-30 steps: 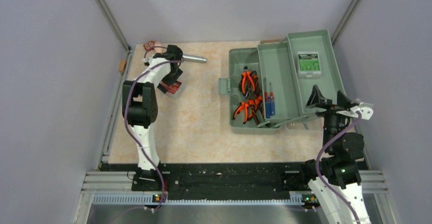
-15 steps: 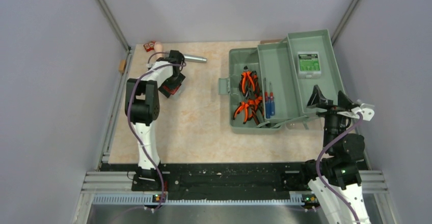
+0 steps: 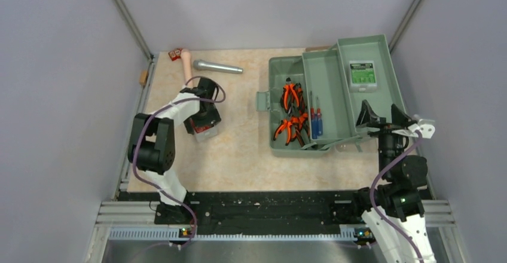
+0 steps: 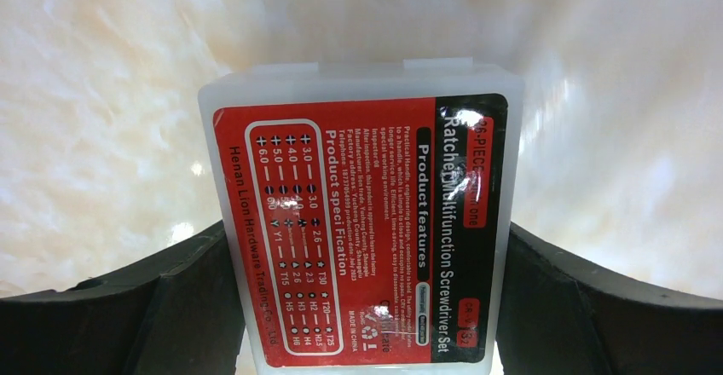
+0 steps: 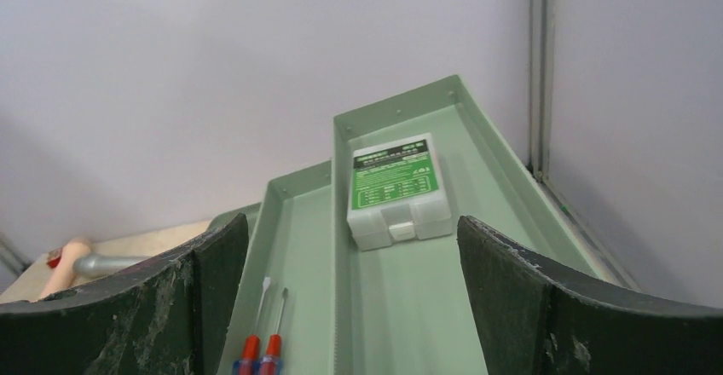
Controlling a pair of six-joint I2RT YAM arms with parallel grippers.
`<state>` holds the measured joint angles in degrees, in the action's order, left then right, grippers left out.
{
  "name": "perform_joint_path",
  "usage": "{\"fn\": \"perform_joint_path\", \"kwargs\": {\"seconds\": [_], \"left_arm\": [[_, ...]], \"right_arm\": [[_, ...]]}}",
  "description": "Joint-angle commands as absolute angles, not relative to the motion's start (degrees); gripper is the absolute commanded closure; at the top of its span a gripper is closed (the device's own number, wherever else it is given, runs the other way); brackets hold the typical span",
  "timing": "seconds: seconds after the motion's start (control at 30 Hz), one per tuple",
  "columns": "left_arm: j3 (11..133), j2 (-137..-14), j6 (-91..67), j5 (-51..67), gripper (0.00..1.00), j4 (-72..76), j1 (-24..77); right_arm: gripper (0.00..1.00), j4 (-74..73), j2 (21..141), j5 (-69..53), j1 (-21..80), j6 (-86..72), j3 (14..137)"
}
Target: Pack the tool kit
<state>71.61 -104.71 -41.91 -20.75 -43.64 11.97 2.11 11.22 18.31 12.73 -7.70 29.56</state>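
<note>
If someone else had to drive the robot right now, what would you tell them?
Left gripper: shut on the red box, over the left of the table, apart from the toolbox.
Right gripper: open, holding nothing, at the toolbox's near right corner.
Done: pliers in the left section, screwdrivers in the middle tray, green box in the right section.
Left: put the red box in, then probably close the toolbox, which is wide open.
</note>
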Motion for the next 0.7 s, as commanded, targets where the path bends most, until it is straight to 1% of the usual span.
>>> {"fn": "perform_joint_path", "kwargs": {"seconds": [0.0, 0.13, 0.27, 0.4, 0.53, 0.67], "left_arm": [[63.9, -90.8, -25.9, -13.4, 0.42, -37.7, 15.5], [59.5, -83.7, -17.7, -9.8, 0.44, -35.5, 20.8], [57.8, -78.9, -12.2, -11.2, 0.45, -33.0, 27.5], [57.3, -73.9, -6.5, -5.4, 0.51, -29.8, 31.1], [57.6, -69.3, 0.1, -1.9, 0.50, -28.3, 34.1], [58.3, -64.9, 6.7, -0.3, 0.50, -28.7, 36.7]], "right_arm": [[0.09, 2.7, 14.8, 10.2, 13.8, -7.4, 33.6], [0.09, 0.1, 20.6, 1.5, 13.7, -9.1, 38.0], [0.09, -3.2, 26.1, -7.5, 13.7, -11.8, 42.4], [0.09, -7.1, 33.0, -16.0, 13.7, -14.9, 47.2], [0.10, -10.2, 39.8, -22.5, 13.7, -18.5, 51.3], [0.10, -8.6, 43.9, -28.6, 13.8, -22.8, 52.8]]}}
